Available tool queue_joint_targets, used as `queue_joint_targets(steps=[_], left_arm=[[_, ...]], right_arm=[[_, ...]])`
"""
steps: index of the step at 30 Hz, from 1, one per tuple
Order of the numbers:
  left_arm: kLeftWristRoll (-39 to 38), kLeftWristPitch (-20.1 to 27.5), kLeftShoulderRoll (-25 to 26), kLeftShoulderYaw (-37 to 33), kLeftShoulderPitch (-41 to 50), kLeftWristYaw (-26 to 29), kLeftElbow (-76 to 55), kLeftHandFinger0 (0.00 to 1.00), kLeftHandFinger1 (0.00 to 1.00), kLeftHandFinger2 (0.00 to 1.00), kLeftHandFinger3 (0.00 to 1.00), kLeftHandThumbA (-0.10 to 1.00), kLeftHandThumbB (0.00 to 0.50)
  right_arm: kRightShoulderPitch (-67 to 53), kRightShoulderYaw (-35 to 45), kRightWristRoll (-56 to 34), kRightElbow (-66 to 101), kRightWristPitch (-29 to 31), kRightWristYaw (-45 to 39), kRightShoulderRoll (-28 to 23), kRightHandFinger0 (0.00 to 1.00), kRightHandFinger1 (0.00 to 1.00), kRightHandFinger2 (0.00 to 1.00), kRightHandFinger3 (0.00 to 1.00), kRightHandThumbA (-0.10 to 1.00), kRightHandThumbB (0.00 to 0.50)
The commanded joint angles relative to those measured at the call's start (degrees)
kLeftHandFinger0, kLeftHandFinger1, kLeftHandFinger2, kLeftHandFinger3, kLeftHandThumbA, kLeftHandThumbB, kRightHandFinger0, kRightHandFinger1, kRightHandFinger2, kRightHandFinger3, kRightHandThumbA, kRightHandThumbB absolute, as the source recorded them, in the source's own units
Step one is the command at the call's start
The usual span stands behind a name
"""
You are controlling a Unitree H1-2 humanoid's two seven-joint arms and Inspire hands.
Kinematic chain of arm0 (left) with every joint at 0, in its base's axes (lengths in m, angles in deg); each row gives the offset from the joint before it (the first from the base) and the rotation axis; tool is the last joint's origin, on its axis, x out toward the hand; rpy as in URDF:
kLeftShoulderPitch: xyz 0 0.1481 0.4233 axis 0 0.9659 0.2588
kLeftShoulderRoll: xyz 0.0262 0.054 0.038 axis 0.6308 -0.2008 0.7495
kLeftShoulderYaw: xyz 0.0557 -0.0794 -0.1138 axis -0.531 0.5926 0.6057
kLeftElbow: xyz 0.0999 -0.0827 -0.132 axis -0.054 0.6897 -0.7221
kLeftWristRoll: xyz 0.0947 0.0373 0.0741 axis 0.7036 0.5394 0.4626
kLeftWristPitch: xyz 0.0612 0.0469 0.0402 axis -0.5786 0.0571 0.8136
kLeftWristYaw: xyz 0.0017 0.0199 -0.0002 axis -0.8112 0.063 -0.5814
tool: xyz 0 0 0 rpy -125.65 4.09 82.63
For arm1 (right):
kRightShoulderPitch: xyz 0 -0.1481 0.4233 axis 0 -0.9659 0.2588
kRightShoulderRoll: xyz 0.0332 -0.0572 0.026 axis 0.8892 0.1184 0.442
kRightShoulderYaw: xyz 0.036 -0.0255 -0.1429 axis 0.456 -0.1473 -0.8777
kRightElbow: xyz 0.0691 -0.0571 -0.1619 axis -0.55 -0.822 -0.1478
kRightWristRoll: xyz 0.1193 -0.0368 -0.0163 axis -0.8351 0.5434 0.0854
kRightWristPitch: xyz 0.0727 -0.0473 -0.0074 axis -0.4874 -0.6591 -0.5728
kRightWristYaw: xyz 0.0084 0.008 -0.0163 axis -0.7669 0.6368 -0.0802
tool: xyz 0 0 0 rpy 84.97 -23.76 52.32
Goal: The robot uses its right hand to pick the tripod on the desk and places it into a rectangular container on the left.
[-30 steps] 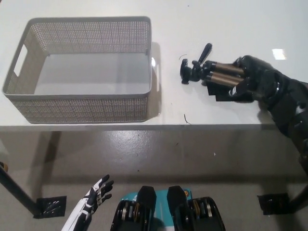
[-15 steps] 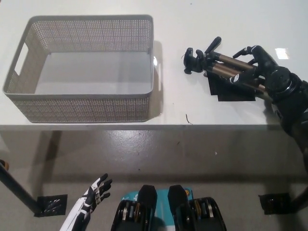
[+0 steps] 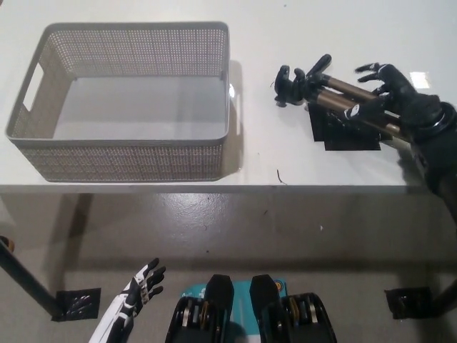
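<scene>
The tripod (image 3: 325, 89) lies folded on the white desk, its black head pointing left toward the basket and its bronze legs running right. My black right hand (image 3: 389, 93) holds the far end of the legs between its thumb and fingers. The rectangular grey mesh basket (image 3: 136, 28) stands at the left of the desk with nothing in it, a hand's width from the tripod head. My white left hand (image 3: 139, 296) hangs low at the lower left, below the desk's front edge, fingers apart and holding nothing.
A black square patch (image 3: 350, 136) lies on the desk under the tripod legs. A thin dark scrap (image 3: 280, 176) sits near the desk's front edge (image 3: 214, 187). Black desk feet show on the floor at both lower corners.
The right hand was more open at the tripod legs; its fingers have since closed further. The tripod has shifted a little away from the front edge and swung slightly. The left hand stayed put.
</scene>
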Motion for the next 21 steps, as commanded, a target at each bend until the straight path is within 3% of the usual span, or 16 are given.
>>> queue_joint_targets(steps=[1, 2, 3, 4, 5, 6, 7, 8, 10, 11, 13, 15, 19, 21], left_arm=[[-1.11, 2.69, 0.02, 0.68, 0.49, 0.03, -0.49, 1.00, 1.00, 1.00, 1.00, 1.00, 0.307], [-1.26, 2.69, 0.08, 0.65, 0.57, -0.12, -0.55, 1.00, 1.00, 1.00, 1.00, 1.00, 0.299], [-1.25, 2.82, 0.11, 0.67, 0.79, -0.12, -0.61, 1.00, 1.00, 1.00, 1.00, 1.00, 0.283], [-1.31, 3.27, 0.12, 0.68, 0.80, -0.19, -0.36, 1.00, 1.00, 1.00, 1.00, 1.00, 0.274], [-1.25, 3.41, 0.13, 0.67, 0.77, -0.17, -0.26, 1.00, 1.00, 1.00, 1.00, 1.00, 0.266], [-1.10, 3.36, 0.12, 0.67, 0.77, -0.09, -0.27, 1.00, 1.00, 1.00, 1.00, 1.00, 0.265], [-0.86, 2.94, 0.20, 0.62, 0.93, -0.01, -0.72, 1.00, 1.00, 1.00, 1.00, 1.00, 0.280], [-0.51, 2.56, 0.20, 0.63, 0.98, 0.23, -0.98, 1.00, 1.00, 1.00, 1.00, 1.00, 0.296], [-0.48, 2.54, -0.01, 0.71, 1.22, 0.47, -0.88, 1.00, 1.00, 1.00, 1.00, 1.00, 0.307], [-0.58, 2.77, 0.02, 0.76, 1.17, 0.43, -0.67, 1.00, 1.00, 1.00, 1.00, 1.00, 0.324], [-1.19, 3.54, 0.05, 0.86, 1.00, 0.08, 0.09, 1.00, 1.00, 1.00, 1.00, 1.00, 0.329], [-1.23, 3.97, 0.17, 0.80, 0.61, -0.14, 0.66, 1.00, 1.00, 1.00, 1.00, 1.00, 0.333], [-1.72, 2.93, 0.14, 1.08, 0.59, -0.02, -0.21, 1.00, 1.00, 1.00, 1.00, 1.00, 0.327], [-1.85, 3.53, -0.12, 1.01, 0.73, -0.06, 0.15, 1.00, 1.00, 1.00, 1.00, 1.00, 0.316]], right_arm=[[1.41, 8.17, -11.83, -2.15, -11.61, -11.04, -0.10, 0.00, 0.00, 0.49, 0.80, -0.10, 0.141], [1.67, 11.12, -14.20, -2.21, -12.91, -12.25, -0.29, 0.00, 0.00, 0.49, 0.74, -0.10, 0.129], [1.76, 15.19, -17.46, -2.18, -13.74, -13.32, -0.47, 0.00, 0.00, 0.51, 0.50, -0.10, 0.151], [1.98, 18.05, -19.62, -2.15, -14.47, -14.24, -0.67, 0.00, 0.00, 0.50, 0.37, -0.10, 0.167], [2.27, 19.92, -20.68, -2.12, -15.01, -14.84, -0.86, 0.00, 0.00, 0.47, 0.27, -0.10, 0.180], [2.56, 21.70, -21.55, -2.06, -15.45, -15.30, -1.04, 0.00, 0.00, 0.45, 0.26, -0.10, 0.184], [2.92, 23.42, -22.82, -1.97, -15.66, -15.69, -1.29, 0.00, 0.00, 0.45, 0.16, -0.10, 0.189], [3.28, 25.34, -23.65, -1.82, -15.74, -16.43, -1.51, 0.00, 0.00, 0.47, 0.28, -0.10, 0.173], [4.07, 29.23, -26.20, -1.75, -16.45, -17.29, -1.74, 0.00, 0.00, 0.50, 0.47, -0.10, 0.185], [4.43, 30.28, -26.55, -1.72, -16.80, -16.99, -1.81, 0.00, 0.00, 0.46, 0.46, -0.10, 0.209], [5.64, 35.40, -29.99, -1.71, -18.76, -14.30, -1.86, 0.00, 0.00, 0.44, 1.00, -0.10, 0.217], [6.63, 37.36, -30.49, -1.47, -18.88, -12.97, -2.01, 0.00, 0.00, 0.39, 1.00, -0.10, 0.210], [8.76, 39.87, -31.03, -0.50, -18.17, -14.27, -1.98, 0.00, 0.00, 0.53, 1.00, -0.10, 0.123], [9.16, 40.33, -30.64, -0.35, -18.23, -13.22, -2.04, 0.00, 0.00, 0.51, 1.00, -0.10, 0.137]])
